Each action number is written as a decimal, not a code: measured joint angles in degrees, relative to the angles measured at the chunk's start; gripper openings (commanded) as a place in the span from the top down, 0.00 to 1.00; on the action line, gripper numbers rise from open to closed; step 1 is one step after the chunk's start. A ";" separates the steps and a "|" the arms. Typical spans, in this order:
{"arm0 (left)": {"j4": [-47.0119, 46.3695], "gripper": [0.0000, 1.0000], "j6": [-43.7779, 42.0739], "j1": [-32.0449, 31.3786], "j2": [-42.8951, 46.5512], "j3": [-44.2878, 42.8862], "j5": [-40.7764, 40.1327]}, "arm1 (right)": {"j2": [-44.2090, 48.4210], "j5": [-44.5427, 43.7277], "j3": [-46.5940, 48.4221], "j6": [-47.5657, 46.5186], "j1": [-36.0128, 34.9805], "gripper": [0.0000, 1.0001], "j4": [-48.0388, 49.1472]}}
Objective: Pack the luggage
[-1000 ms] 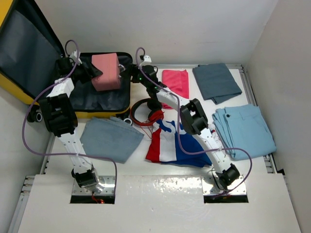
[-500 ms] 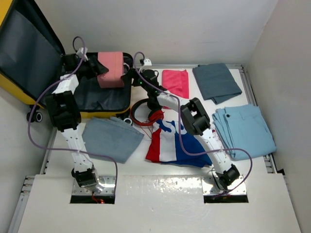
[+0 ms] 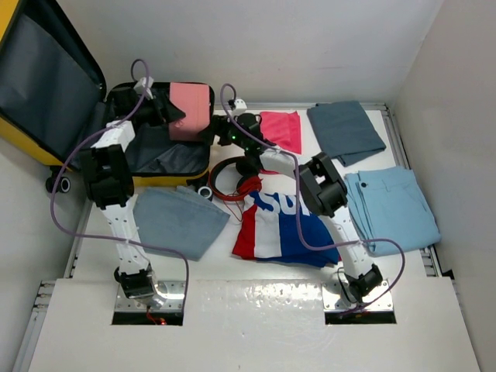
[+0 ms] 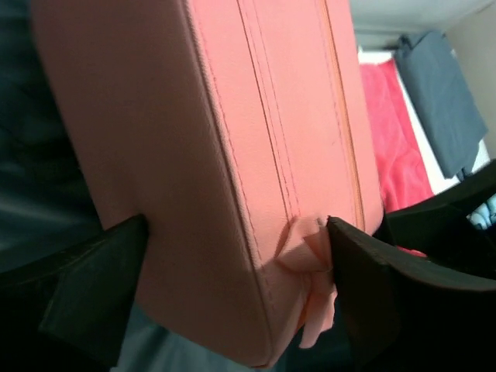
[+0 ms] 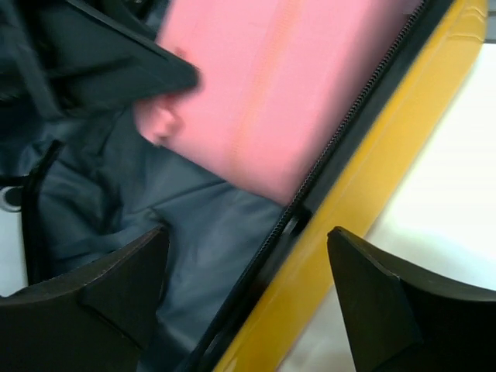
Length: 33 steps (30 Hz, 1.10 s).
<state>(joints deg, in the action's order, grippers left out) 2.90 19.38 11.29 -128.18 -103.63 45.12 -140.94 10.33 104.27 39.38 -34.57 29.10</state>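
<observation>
The open yellow luggage [image 3: 159, 183] lies at the table's back left, its grey-lined lid [image 3: 46, 81] standing up at the left. My left gripper [image 3: 172, 115] is shut on a small pink case [image 3: 191, 108] and holds it at the back right of the lined base; the case fills the left wrist view [image 4: 232, 155]. My right gripper [image 3: 219, 133] is open and empty at the luggage's right rim, its fingers on either side of the yellow rim [image 5: 372, 186]. The pink case [image 5: 287, 85] shows beyond it.
Red headphones [image 3: 232, 180] lie by the luggage's front right corner. A grey-blue folded cloth [image 3: 177, 221], a red-white-blue shirt [image 3: 283, 229], a pink cloth [image 3: 280, 130], a dark grey cloth [image 3: 345, 130] and light blue trousers [image 3: 391, 208] lie on the table.
My left gripper has carried the pink case toward the back right corner of the luggage. My right gripper has drawn back to the right, toward the luggage's right rim.
</observation>
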 measured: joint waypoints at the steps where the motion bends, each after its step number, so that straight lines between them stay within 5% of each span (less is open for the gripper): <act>1: 0.35 0.01 -0.24 -0.61 0.94 1.29 -0.76 | 0.94 0.28 -0.83 -0.26 0.09 0.17 -0.04; 7: 2.45 0.01 1.01 -1.62 3.80 2.64 -10.38 | 10.34 0.81 -6.80 -1.68 2.27 0.13 -1.22; 12: 4.96 0.01 0.98 -1.03 8.11 0.63 -25.90 | 19.65 0.04 -11.50 -3.08 7.61 0.13 -3.58; 17: 5.86 0.01 -8.50 -2.08 13.53 -7.41 -38.10 | 28.35 -1.40 -16.31 -3.96 14.80 0.13 -8.74; 21: 8.85 0.01 -16.74 -9.90 17.29 -12.94 -38.40 | 34.62 -2.69 -21.57 -4.72 20.48 0.13 -14.99; 25: 12.09 0.01 -20.87 -25.07 16.70 -13.64 -36.72 | 38.58 -2.60 -26.03 -4.90 25.57 0.17 -22.71; 29: 15.80 0.03 -26.77 -36.26 8.28 -14.80 -28.24 | 40.54 -1.31 -30.21 -4.83 30.27 0.18 -29.31; 33: 22.84 0.06 -37.35 -38.69 -5.75 -22.80 -19.85 | 43.17 1.01 -34.97 -5.38 34.75 0.18 -35.30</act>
<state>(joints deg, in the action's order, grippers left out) 25.74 -17.98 -27.40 -133.93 -126.43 25.28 -97.78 11.33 69.30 34.00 0.19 -6.20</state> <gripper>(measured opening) 0.949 0.820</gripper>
